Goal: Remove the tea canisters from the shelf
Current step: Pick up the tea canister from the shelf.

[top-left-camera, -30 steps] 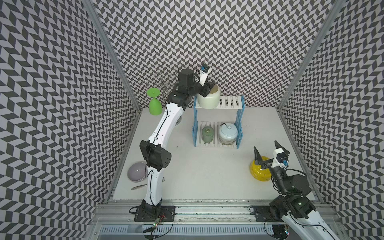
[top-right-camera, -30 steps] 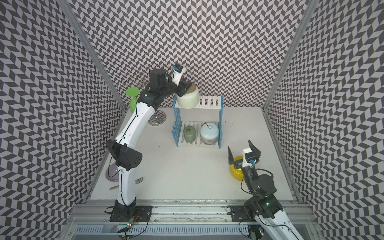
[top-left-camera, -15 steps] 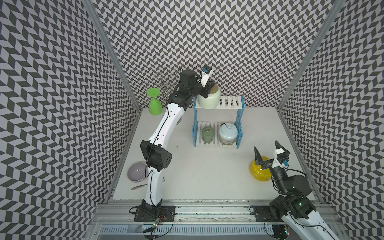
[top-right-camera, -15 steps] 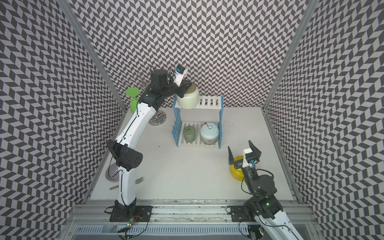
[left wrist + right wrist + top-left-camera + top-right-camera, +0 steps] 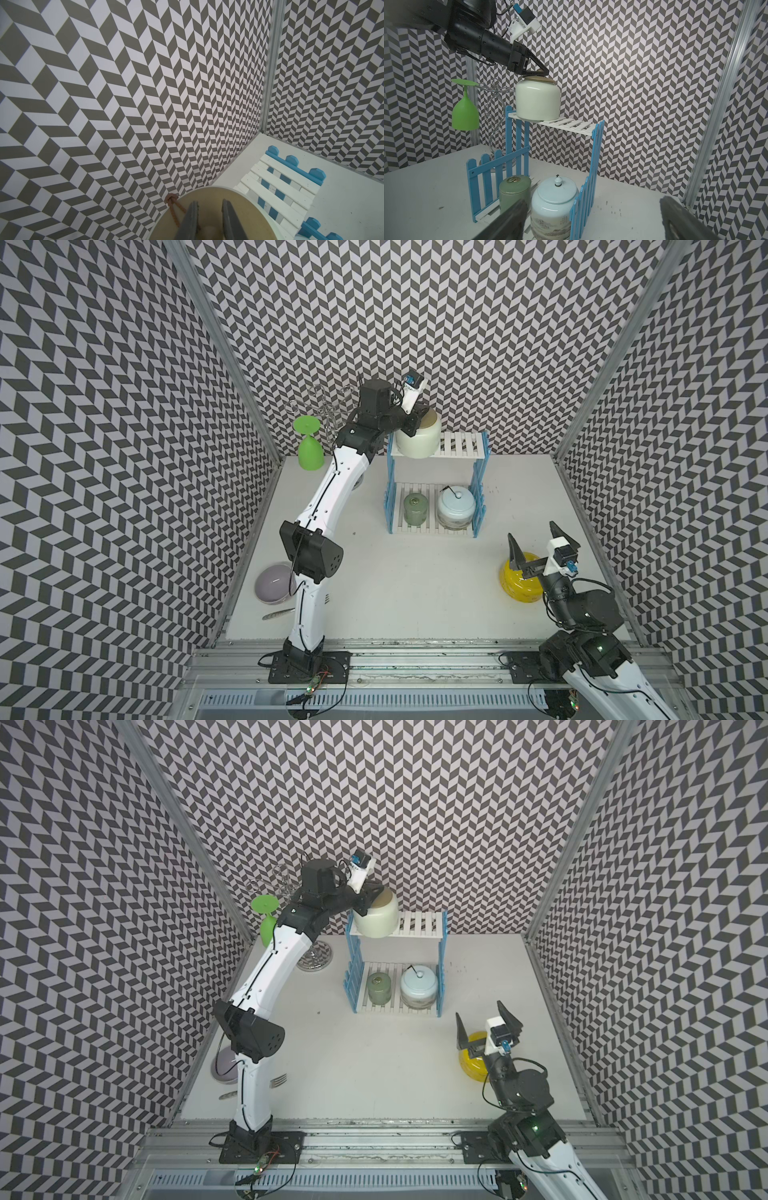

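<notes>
Bright, even light, soft shadows; wrist views bow at edges; the right end effector (image 5: 592, 201) is blurred.

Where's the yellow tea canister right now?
In both top views the yellow canister sits on the table, off the shelf, at the front right, beside the open right gripper.

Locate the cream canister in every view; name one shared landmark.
Top view: cream canister on the shelf, top board's left end.
Top view: same spot.
Left wrist: only its tan lid, beside white slats.
Right wrist: canister on top board, under the left gripper.
Landmark: shelf's blue pickets.
</notes>
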Available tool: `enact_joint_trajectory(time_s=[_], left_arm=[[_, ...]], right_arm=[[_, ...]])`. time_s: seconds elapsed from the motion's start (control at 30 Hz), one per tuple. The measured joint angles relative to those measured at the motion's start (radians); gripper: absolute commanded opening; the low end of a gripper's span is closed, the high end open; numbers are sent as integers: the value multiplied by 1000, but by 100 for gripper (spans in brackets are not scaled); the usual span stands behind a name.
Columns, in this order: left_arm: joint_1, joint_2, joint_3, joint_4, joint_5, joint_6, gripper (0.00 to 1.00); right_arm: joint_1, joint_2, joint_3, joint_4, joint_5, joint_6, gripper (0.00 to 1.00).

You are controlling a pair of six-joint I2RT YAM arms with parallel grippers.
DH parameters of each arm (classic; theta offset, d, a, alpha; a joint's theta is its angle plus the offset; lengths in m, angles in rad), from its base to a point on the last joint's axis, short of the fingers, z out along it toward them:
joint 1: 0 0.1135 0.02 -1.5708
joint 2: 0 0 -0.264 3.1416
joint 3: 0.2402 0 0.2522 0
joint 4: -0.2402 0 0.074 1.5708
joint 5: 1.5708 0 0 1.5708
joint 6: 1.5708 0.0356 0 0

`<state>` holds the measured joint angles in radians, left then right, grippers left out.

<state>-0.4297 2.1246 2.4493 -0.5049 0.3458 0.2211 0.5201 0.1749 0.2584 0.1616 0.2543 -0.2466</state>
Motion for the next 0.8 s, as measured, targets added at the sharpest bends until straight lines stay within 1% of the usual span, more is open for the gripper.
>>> enact_joint_trajectory(time_s=[0.37, 0.67, 0.8], left_arm=[[0, -11, -27, 42, 44, 47, 0], [0, -93, -138, 61, 95, 80, 0], [0, -127, -160, 72, 132, 82, 0]], right_arm=[[0, 0, 0, 0, 0, 0, 100], [-2, 0, -1, 0, 0, 0, 100], [-2, 0, -5, 1, 0, 0, 100]])
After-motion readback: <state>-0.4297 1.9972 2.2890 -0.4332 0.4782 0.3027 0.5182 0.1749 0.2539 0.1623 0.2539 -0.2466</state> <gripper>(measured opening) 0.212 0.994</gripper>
